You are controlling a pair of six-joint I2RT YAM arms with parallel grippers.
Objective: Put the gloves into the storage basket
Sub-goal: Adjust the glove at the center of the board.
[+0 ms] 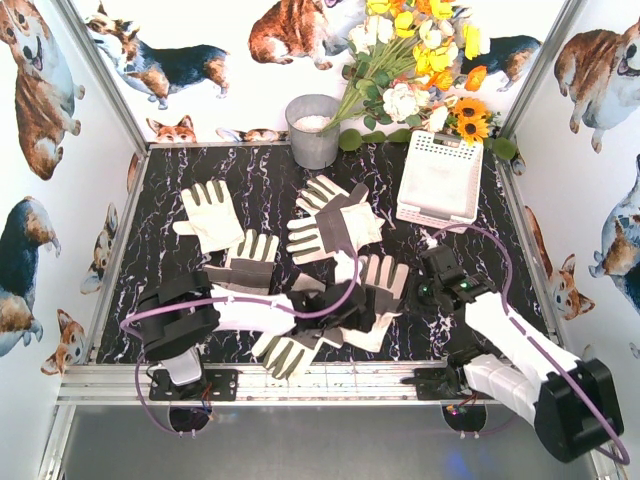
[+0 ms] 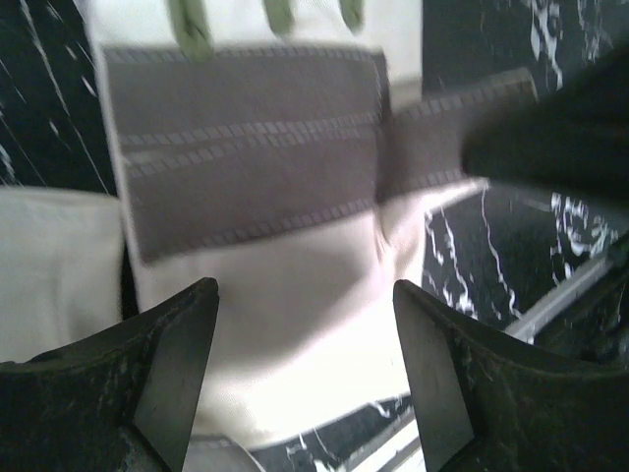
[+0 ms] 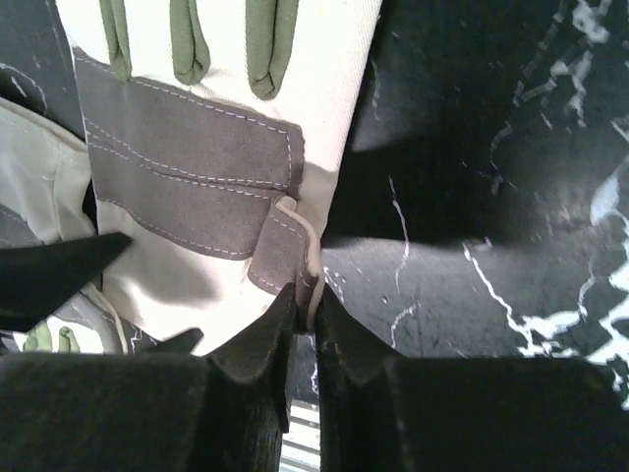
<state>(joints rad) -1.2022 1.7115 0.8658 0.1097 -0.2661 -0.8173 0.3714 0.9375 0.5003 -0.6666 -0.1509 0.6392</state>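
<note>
Several cream gloves with grey patches lie on the black marbled table: one at far left (image 1: 210, 215), one (image 1: 250, 262), a crossed pair (image 1: 335, 222), one at centre (image 1: 383, 283) and one near the front (image 1: 288, 352). The white storage basket (image 1: 440, 180) stands at the back right. My right gripper (image 1: 420, 290) (image 3: 307, 295) is shut on the side edge of the centre glove (image 3: 197, 147). My left gripper (image 1: 345, 308) (image 2: 305, 295) is open, its jaws either side of a glove's cream cuff (image 2: 265, 295).
A grey metal bucket (image 1: 313, 130) stands at the back centre, with a bunch of flowers (image 1: 420, 60) beside it. Corgi-print walls enclose the table. A metal rail (image 1: 330, 380) runs along the front edge. A dark blurred shape (image 2: 560, 138) sits close at the left wrist view's right.
</note>
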